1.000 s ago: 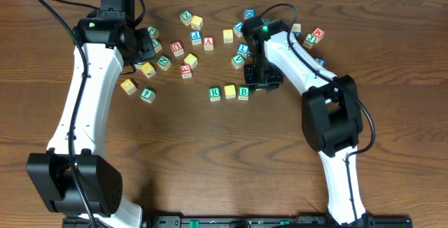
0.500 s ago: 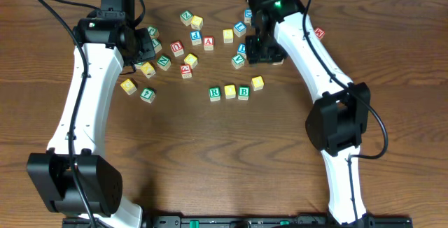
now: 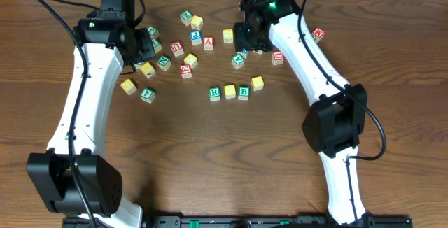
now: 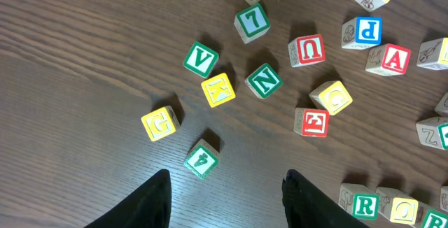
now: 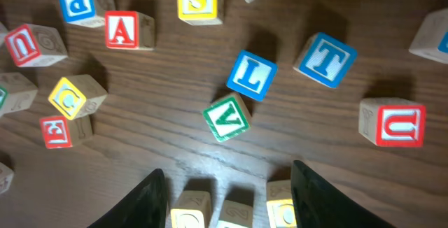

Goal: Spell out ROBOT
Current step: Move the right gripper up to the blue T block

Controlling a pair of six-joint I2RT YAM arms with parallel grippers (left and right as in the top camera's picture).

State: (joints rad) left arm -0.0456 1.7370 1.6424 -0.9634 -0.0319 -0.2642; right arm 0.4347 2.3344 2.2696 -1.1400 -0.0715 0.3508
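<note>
Jaws spread, empty, on left gripper (image 4: 224, 200) and right gripper (image 5: 227, 200). Three in a row: one R (image 3: 215, 93), one yellow cube (image 3: 229, 91), one B (image 3: 243, 91); second yellow cube (image 3: 257, 82) just beside B; one T (image 5: 325, 59) apart.

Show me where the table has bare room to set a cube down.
Bare wood spreads below the R to B row, between left arm and right arm. A smaller patch lies right of the lone yellow cube. The top band around the A cube is crowded.
</note>
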